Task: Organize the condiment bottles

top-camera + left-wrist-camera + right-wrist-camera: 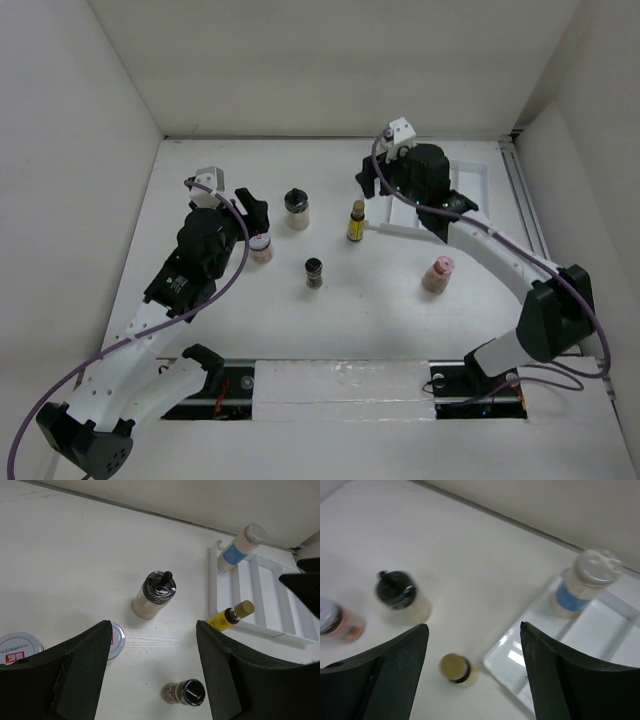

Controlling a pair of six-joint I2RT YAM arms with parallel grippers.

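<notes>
My left gripper point(253, 214) is open and empty, hovering over the table's left side point(152, 640). A white-lidded, red-labelled jar point(261, 247) stands just by its left finger point(116, 640), and a second such lid point(17, 647) shows further left. A black-capped jar point(297, 208) point(154, 595), a small black-capped jar point(314, 271) point(185, 692) and a slim amber yellow-labelled bottle point(356, 221) point(230, 616) stand mid-table. A pink-lidded beige jar point(438, 274) stands to the right. My right gripper point(383, 186) point(473, 635) is open and empty above the yellow bottle point(456, 669). The blue-labelled jar point(587, 582) point(240, 547) stands in the tray.
The white divided tray point(478, 183) point(600, 645) point(272, 595) lies at the back right, partly under my right arm. White walls enclose the table on the left, back and right. A black rail point(330, 385) runs along the near edge.
</notes>
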